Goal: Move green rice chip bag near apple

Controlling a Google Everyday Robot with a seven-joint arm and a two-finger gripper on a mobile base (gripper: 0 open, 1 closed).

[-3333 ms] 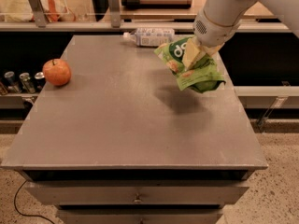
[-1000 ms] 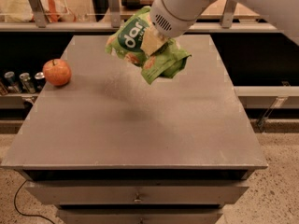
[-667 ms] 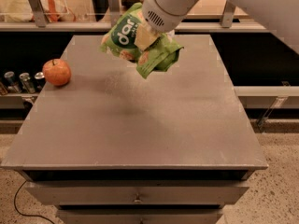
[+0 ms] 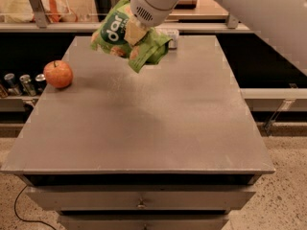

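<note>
The green rice chip bag (image 4: pixel 125 40) hangs in the air above the far left part of the grey table (image 4: pixel 144 123), crumpled, with white lettering on a dark green patch facing the camera. My gripper (image 4: pixel 135 32) is shut on the bag's middle, and the white arm comes in from the upper right. The apple (image 4: pixel 58 74), small, round and red-orange, sits on the table near its left edge. The bag is up and to the right of the apple, apart from it.
A white-and-blue labelled plastic bottle (image 4: pixel 171 36) lies at the table's far edge, mostly hidden behind the bag. Several cans (image 4: pixel 20 84) stand on a lower shelf left of the table. Drawers (image 4: pixel 140 198) are below the front edge.
The gripper has carried the bag leftward across the table, from the far right side to above the far left part, closer to the apple. The apple has not moved.
</note>
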